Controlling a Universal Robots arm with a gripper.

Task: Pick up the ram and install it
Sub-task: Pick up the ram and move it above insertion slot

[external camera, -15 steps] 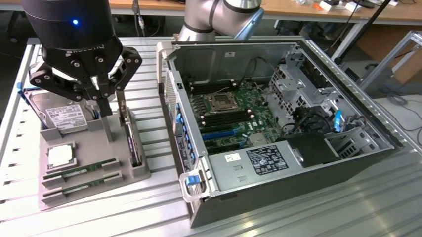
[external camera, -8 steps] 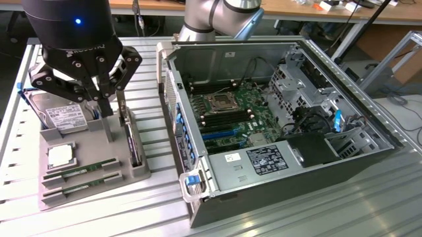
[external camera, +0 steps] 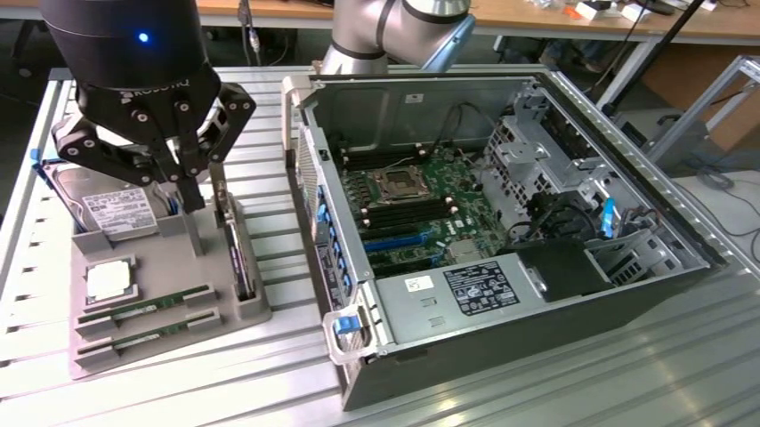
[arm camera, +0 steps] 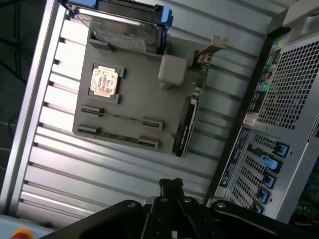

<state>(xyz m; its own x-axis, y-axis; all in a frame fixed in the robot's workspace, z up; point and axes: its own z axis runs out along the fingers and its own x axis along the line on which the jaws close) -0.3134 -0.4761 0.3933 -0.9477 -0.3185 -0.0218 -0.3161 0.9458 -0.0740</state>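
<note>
One slatted metal table (external camera: 570, 378), wooden bench (external camera: 529, 20) behind

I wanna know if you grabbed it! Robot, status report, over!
End effector shut, empty, over the gray tray. Ram sticks both in tray slots, untouched. Expansion card on edge alongside, apart.

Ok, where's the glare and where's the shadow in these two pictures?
Exterior view: glare streaks across the slatted table beside the computer case, whose drive-bay side sits in shadow. Wrist view: bright bands on the table slats beside the grey tray; the tool is a dark silhouette.
</note>
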